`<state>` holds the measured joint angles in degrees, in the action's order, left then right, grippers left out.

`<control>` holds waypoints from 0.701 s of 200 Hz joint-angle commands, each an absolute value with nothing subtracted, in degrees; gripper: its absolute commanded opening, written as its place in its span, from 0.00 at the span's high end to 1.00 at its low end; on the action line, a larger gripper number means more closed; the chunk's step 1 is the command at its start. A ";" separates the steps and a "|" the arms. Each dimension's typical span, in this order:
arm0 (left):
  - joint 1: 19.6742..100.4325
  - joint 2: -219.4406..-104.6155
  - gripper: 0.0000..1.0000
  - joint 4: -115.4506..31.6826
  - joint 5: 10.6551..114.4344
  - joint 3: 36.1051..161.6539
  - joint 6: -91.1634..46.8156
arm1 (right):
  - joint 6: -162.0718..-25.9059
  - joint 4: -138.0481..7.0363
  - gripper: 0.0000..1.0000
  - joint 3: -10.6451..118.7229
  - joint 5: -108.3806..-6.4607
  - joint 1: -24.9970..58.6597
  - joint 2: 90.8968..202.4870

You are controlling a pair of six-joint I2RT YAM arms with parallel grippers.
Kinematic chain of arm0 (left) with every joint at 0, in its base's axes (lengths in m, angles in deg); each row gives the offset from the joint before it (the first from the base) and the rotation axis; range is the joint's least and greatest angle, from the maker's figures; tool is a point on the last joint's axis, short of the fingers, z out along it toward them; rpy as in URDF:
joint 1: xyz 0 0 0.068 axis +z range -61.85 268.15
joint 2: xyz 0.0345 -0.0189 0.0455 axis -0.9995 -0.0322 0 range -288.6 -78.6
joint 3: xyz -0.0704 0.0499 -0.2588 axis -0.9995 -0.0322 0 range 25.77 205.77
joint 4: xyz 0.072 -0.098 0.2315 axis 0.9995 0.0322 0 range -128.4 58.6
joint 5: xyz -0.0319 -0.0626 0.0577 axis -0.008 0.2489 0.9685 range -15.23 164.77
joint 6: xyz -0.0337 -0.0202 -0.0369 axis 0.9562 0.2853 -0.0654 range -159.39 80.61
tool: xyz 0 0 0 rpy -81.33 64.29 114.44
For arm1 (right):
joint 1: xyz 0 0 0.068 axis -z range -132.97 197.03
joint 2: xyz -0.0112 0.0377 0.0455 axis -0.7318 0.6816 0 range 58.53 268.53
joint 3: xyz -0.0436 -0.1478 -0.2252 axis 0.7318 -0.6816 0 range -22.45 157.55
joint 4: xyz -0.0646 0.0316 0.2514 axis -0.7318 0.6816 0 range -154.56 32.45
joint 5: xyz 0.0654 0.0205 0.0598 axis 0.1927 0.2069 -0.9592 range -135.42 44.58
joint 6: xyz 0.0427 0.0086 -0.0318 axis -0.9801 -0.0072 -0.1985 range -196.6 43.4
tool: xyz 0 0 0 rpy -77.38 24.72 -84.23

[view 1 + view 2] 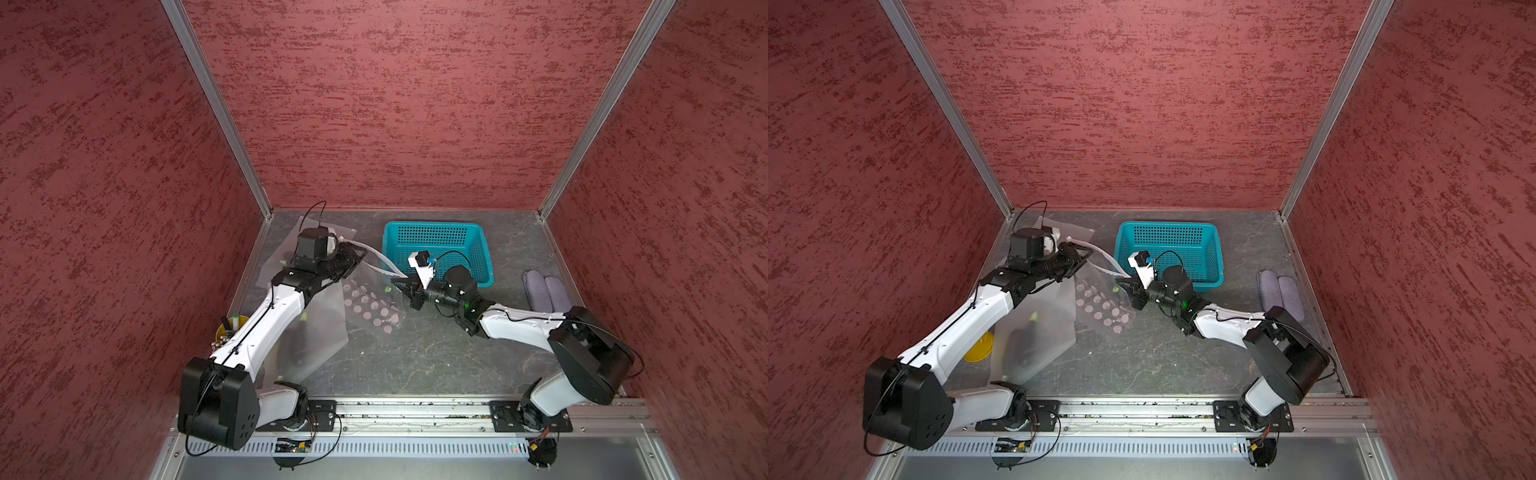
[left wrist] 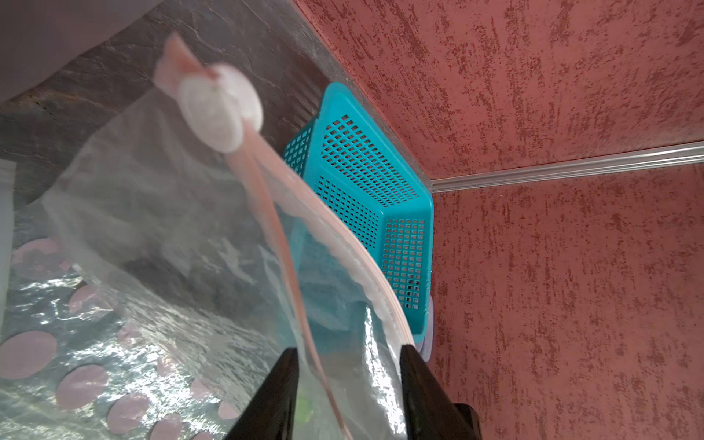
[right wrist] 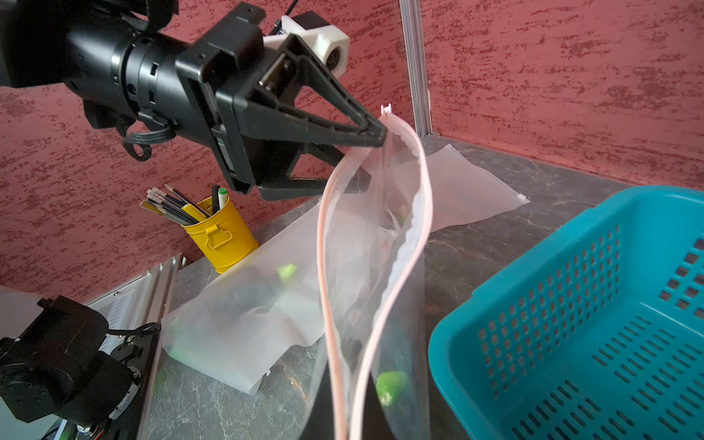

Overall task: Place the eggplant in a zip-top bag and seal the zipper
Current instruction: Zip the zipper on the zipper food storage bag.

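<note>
eggplant (image 3: 390, 383) looks bagged, right gripper (image 1: 397, 284) clamped on the bag (image 1: 370, 303) rim, left gripper (image 2: 348, 346) jaws apart, zipper (image 3: 323, 244) wide open, sealing to come.

Clear bag (image 1: 365, 307) with pink dots, teal mesh basket (image 1: 432, 225), yellow cup (image 3: 221, 240), mottled red walls (image 1: 395, 104), grey veined table (image 1: 436, 353), my arms (image 1: 278, 316) white and black.
</note>
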<state>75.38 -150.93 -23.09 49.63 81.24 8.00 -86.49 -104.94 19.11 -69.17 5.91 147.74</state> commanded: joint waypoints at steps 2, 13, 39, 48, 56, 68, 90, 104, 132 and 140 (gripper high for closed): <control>77.10 -148.29 0.42 -24.15 42.92 81.97 -0.42 | -83.35 -102.55 1.00 20.53 -67.74 5.89 144.91; 78.24 -147.81 0.38 -22.98 40.87 82.58 -3.37 | -82.05 -101.11 1.00 20.73 -68.11 6.29 144.00; 81.96 -146.94 0.32 -20.70 36.21 83.34 -8.73 | -78.46 -96.92 1.00 21.19 -70.29 8.18 142.12; 83.12 -146.72 0.31 -20.25 34.67 83.50 -10.61 | -77.07 -94.60 1.00 21.74 -71.46 9.28 142.11; 83.92 -146.63 0.31 -20.07 33.11 83.60 -12.40 | -76.02 -92.73 1.00 22.31 -72.80 10.18 142.11; 84.71 -146.78 0.30 -19.82 29.46 84.08 -14.63 | -74.79 -90.38 1.00 23.25 -75.69 11.81 142.11; 85.56 -147.42 0.30 -17.96 25.59 85.47 -19.96 | -72.84 -87.16 1.00 24.72 -79.51 14.43 142.27; 86.32 -147.07 0.30 -17.48 27.03 84.84 -24.24 | -71.46 -85.52 1.00 25.24 -80.89 15.72 142.55; 87.92 -146.92 0.28 -19.47 28.92 82.34 -33.17 | -68.99 -83.39 1.00 25.20 -82.14 17.30 142.11; 88.32 -147.38 0.27 -19.60 29.77 82.20 -35.68 | -68.45 -82.90 1.00 25.19 -82.33 17.67 142.11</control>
